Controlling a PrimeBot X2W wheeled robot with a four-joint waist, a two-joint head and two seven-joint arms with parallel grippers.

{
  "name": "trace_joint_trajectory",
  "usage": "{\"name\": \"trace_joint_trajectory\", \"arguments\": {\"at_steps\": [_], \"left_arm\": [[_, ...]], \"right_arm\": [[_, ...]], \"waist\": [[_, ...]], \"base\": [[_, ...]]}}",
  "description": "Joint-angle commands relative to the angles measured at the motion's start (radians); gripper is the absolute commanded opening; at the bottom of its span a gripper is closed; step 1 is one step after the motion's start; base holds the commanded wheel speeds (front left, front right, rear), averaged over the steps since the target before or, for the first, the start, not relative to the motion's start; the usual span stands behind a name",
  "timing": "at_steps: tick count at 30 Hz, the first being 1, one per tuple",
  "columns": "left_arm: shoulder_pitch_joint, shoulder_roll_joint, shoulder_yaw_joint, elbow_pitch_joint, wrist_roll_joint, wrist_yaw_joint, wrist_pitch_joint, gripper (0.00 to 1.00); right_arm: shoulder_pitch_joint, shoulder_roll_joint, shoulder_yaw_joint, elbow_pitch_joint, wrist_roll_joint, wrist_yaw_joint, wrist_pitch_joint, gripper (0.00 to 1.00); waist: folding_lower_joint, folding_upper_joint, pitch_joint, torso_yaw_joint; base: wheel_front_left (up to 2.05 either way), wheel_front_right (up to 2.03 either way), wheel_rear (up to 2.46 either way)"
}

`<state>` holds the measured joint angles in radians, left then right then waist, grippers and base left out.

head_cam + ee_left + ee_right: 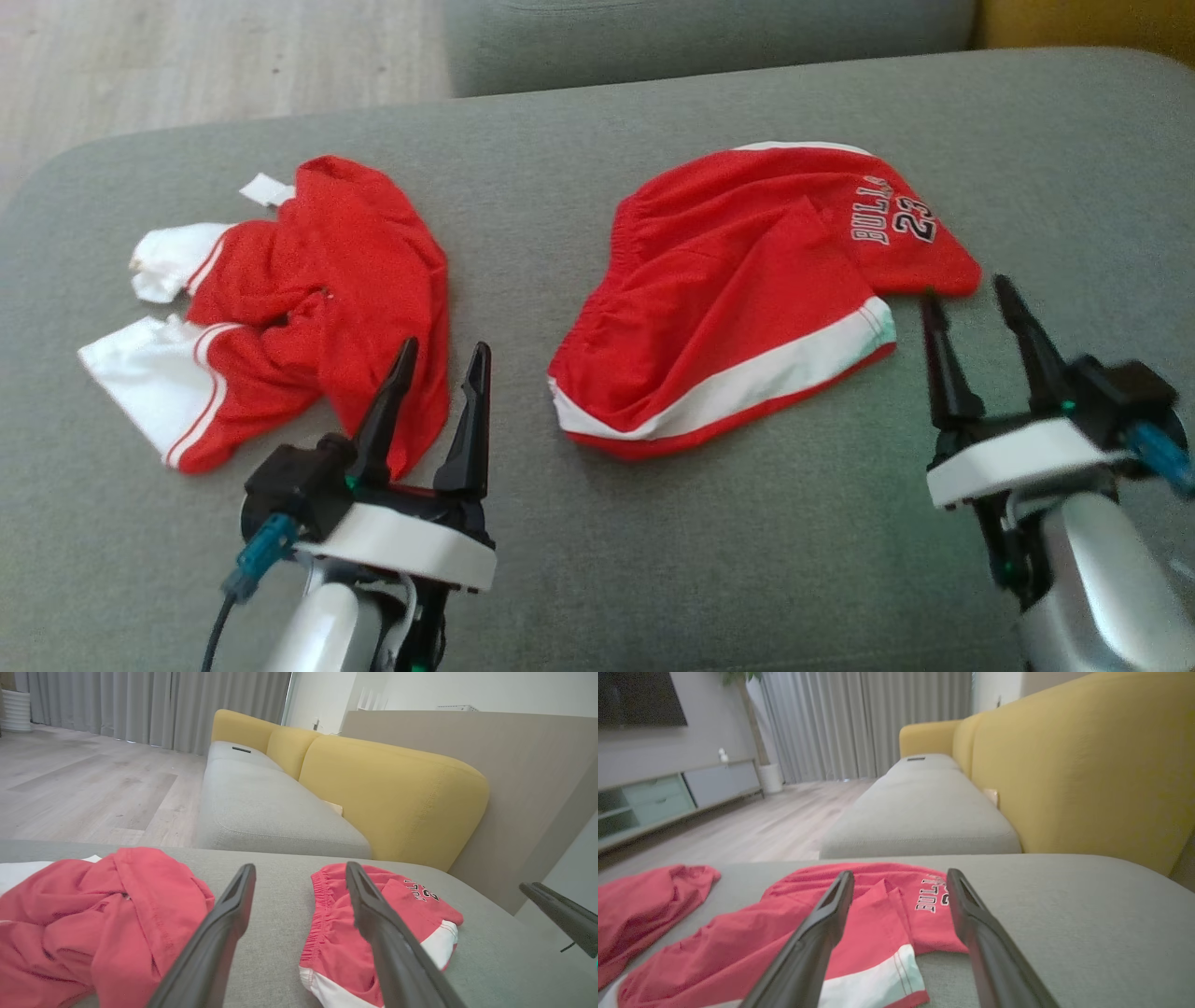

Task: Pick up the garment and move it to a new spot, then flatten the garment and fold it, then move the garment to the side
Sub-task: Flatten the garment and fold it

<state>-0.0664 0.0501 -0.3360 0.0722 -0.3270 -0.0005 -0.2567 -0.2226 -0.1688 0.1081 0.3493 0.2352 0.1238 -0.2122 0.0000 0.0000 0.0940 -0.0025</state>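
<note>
My left gripper point(444, 347): fingers apart, empty, by near edge of jersey point(327, 280). My right gripper point(965, 291): fingers apart, empty, tips just beside right corner of shorts point(738, 308). Shorts lie crumpled on grey cushion point(653, 560), right of jersey, not touching it. Print point(892, 219) on shorts reads "BULLS 23". White tag point(266, 189) at jersey far edge, text unreadable.

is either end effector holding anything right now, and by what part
Nothing is held. The left end effector and right end effector are open and empty; the red shorts lie free.
</note>
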Motion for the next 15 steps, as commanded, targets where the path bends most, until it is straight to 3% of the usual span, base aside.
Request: {"name": "trace_joint_trajectory", "arguments": {"at_steps": [1,6,15], "left_arm": [[-0.047,0.0,0.04,-0.032,0.009,-0.004,-0.005,1.0],[-0.053,0.0,0.032,-0.025,0.005,-0.019,-0.005,1.0],[-0.07,0.0,0.029,-0.004,0.011,-0.029,-0.005,1.0]], "right_arm": [[0.014,0.031,-0.016,-0.055,-0.02,0.007,-0.018,1.0],[0.092,0.108,-0.123,-0.138,-0.07,0.007,-0.043,1.0],[0.103,0.118,-0.122,-0.177,-0.042,0.007,-0.049,1.0]], "waist": [[0.0,0.0,0.005,-0.019],[0.0,0.0,0.013,-0.045],[0.0,0.0,0.036,-0.064]], "base": [[0.0,0.0,0.0],[0.0,0.0,0.0],[0.0,0.0,0.0]]}}
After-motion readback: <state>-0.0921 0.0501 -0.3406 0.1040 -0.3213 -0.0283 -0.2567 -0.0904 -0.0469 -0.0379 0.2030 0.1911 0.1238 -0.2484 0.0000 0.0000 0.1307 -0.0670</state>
